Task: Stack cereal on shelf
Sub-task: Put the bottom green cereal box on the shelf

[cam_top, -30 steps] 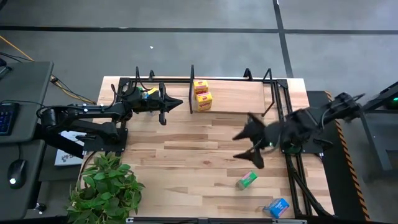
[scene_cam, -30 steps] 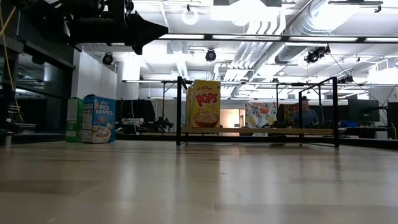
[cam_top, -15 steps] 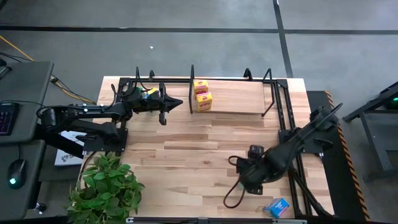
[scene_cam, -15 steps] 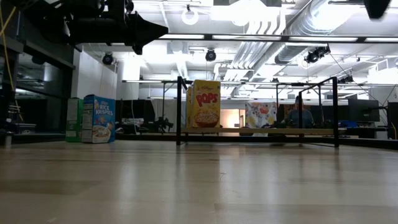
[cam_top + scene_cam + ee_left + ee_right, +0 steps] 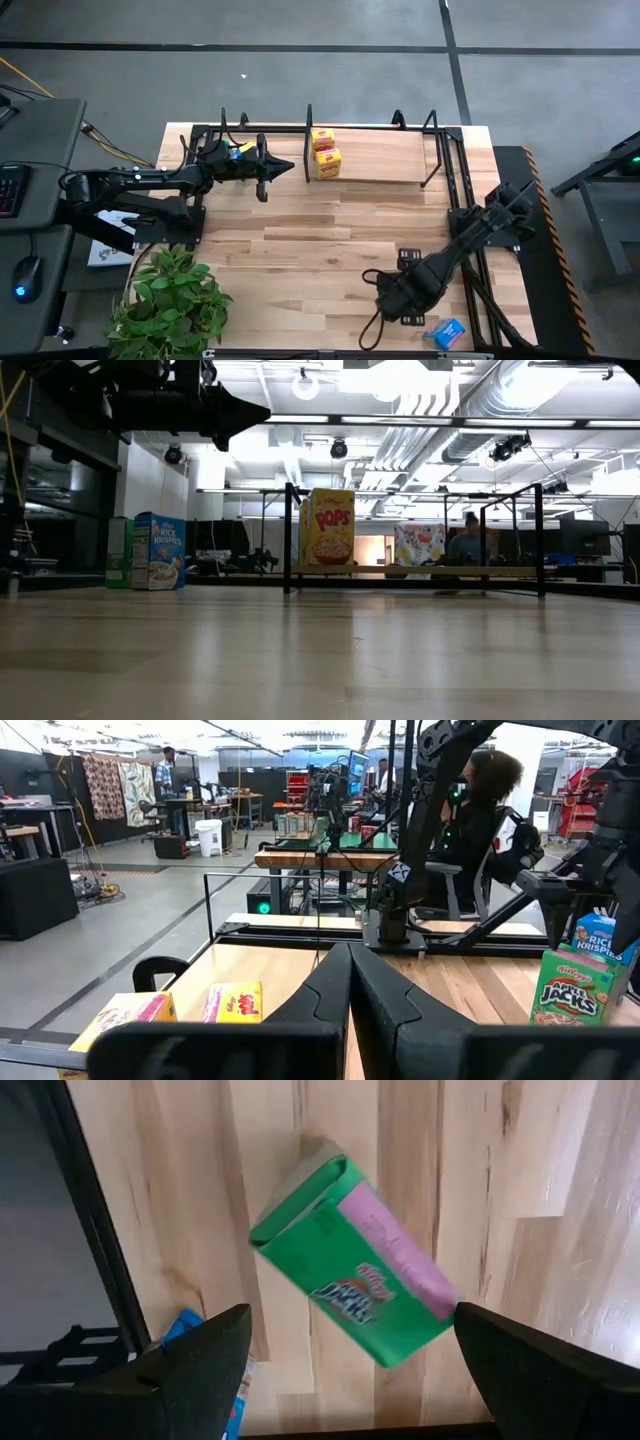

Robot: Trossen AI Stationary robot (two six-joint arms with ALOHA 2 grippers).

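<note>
Apple Jacks box (image 5: pixel 355 1275), green, stood upright on the worktop (image 5: pixel 300 250) near its front right edge, directly under your right pincer (image 5: pixel 345 1355), whose fingers stood wide apart. You needed to square them across the box's narrow sides before closing. Your left pincer (image 5: pixel 262 172) waited, fingers together, beside the shelf (image 5: pixel 385 155) holding two yellow Pops boxes (image 5: pixel 325 152); the blue box (image 5: pixel 158 551) read Rice Krispies.

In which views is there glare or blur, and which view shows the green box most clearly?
Low view: bright ceiling lamps glare, and the near tabletop is soft. High view: even light, but the right claw hides the green cereal box. Right wrist view: the green cereal box is clear between the open fingers, which are blurred.
</note>
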